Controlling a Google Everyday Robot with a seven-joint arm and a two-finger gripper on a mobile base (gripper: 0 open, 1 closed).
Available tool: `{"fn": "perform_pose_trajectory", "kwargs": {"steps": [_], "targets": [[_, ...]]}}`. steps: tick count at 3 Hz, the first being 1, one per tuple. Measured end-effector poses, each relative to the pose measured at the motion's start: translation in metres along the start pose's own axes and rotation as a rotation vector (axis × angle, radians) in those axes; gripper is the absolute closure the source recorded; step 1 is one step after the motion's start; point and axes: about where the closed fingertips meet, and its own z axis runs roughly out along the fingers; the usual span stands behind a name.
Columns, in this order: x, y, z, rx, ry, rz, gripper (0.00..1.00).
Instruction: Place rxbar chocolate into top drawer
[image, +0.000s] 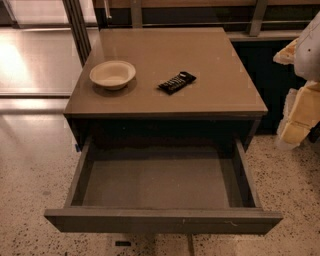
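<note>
1. The pincer (299, 114) hangs at the right edge of view, off the counter's (200, 55) right side and apart from everything on it. It is wide open; nothing shows in its hold.
2. The bar (177, 82) lies flat on the counter, well to the pincer's left and a little farther back, untouched.
3. Its long axis runs on a slant, with the end nearer the pincer set farther back and the other end closer to the counter's front edge. By my reading, the pincer needs to turn to close across the bar's short width.
4. The bowl (113, 74) sits beyond the bar, farther left still, so it stays out of the reach path.
5. The drawer (155, 182) stands pulled open, left of and below the pincer, directly in front of the bar.
</note>
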Motion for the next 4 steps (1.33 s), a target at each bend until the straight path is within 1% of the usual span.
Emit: {"fn": "perform_pose_trajectory", "kwargs": {"steps": [1,2,3,4], "targets": [[0.000,0.000,0.000,0.000,0.000,0.000,0.00],[-0.003,-0.011,0.002,0.006,-0.027,-0.025,0.00],[-0.014,-0.056,0.024,0.017,-0.071,-0.060,0.00],[-0.027,-0.112,0.068,-0.041,-0.128,-0.104,0.00]]}}
